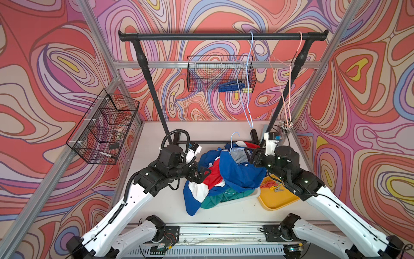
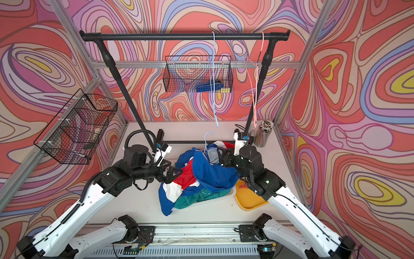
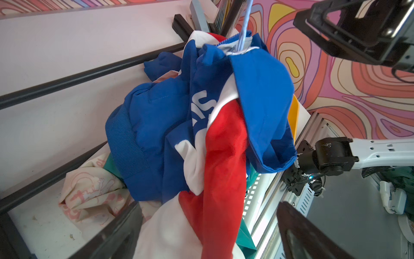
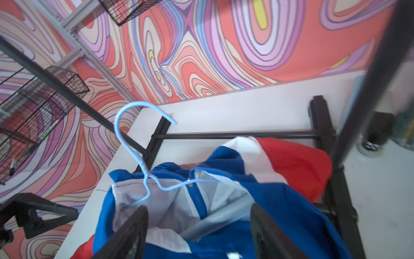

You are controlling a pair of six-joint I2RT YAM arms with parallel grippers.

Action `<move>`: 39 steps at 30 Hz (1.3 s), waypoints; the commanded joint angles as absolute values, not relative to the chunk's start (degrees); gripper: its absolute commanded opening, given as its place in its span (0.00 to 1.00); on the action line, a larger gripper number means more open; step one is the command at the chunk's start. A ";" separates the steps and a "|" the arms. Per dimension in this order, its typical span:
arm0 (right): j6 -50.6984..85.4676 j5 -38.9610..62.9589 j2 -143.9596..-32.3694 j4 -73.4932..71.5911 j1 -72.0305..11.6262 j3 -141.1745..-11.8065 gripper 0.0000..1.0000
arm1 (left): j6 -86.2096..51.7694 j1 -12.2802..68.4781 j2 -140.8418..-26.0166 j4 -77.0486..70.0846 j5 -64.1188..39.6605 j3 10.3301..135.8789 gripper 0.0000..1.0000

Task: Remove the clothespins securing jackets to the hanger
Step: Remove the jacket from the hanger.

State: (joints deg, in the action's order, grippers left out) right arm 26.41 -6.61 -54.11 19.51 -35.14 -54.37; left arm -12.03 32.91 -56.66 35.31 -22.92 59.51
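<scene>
The jackets [image 1: 224,175] lie heaped on the counter [image 1: 224,215]; right of them, the tray [image 1: 275,199] holds clothespins [image 1: 267,185]; the rack [image 1: 221,37] stands behind.

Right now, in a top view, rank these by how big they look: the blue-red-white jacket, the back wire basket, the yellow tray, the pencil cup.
1. blue-red-white jacket
2. back wire basket
3. yellow tray, partly hidden under the right arm, so its rank against the basket is unsure
4. pencil cup
</scene>
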 commanded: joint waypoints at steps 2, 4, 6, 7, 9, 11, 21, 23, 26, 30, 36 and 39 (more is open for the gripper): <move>22.68 -2.29 -58.42 10.42 -35.79 -56.29 0.76 | -12.08 32.87 -57.47 34.72 -23.68 59.32 0.95; 22.48 -0.64 -60.69 8.93 -35.77 -57.08 0.74 | -12.13 32.91 -57.65 34.82 -23.48 59.13 0.95; 22.58 0.53 -62.55 7.66 -35.77 -57.52 0.71 | -12.13 32.87 -57.74 35.10 -23.36 58.95 0.95; 22.62 1.20 -63.35 7.11 -35.77 -57.73 0.69 | -12.13 32.87 -57.66 35.13 -23.24 58.81 0.95; 22.81 2.04 -64.45 6.09 -35.78 -57.77 0.67 | -12.05 32.87 -57.65 35.17 -22.92 58.41 0.95; 23.03 3.04 -65.14 5.02 -35.82 -57.57 0.65 | -11.87 32.94 -57.72 35.17 -22.85 58.03 0.95; 23.72 6.01 -69.24 4.22 -35.78 -58.35 0.39 | -11.44 32.87 -58.47 35.01 -23.58 57.48 0.95; 23.82 7.02 -69.52 4.12 -35.77 -58.51 0.25 | -10.93 32.87 -58.37 35.61 -23.72 57.60 0.95; 23.65 6.99 -69.94 4.48 -35.77 -58.97 0.01 | -9.37 32.96 -57.31 38.76 -23.78 59.47 0.95; 23.67 5.32 -70.38 5.00 -35.77 -59.52 0.00 | -6.11 33.52 -53.69 45.63 -20.62 62.60 0.96; 23.39 3.42 -72.39 5.89 -35.74 -61.45 0.00 | -5.38 33.64 -49.57 50.36 -17.44 59.09 0.97; 23.37 2.81 -73.76 6.41 -35.48 -62.90 0.00 | -5.30 33.90 -48.11 50.91 -16.85 58.15 0.98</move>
State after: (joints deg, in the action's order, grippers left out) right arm 22.90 4.08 -72.55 6.00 -35.40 -60.82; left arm -6.61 33.47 -48.86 47.20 -18.24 59.51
